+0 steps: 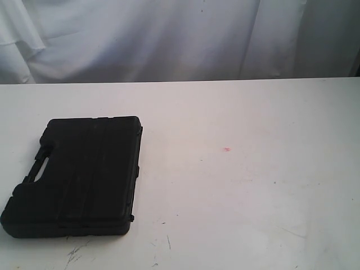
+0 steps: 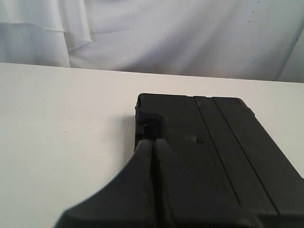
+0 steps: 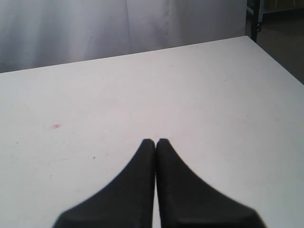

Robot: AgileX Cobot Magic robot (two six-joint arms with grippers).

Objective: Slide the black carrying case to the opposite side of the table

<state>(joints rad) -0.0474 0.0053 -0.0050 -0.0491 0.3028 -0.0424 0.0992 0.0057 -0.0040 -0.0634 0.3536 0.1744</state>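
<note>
1. The case (image 1: 79,174) lay flat and closed on the left part of the table (image 1: 253,197).
2. The left tool (image 2: 153,142) was clenched, with its fingers pressed together and nothing between them. Its tips were held well above the table, short of the case.
3. The right tool (image 3: 156,141) was also clenched and empty. It was over bare table, well apart from the case, with a red speck (image 3: 56,126) nearby.
</note>
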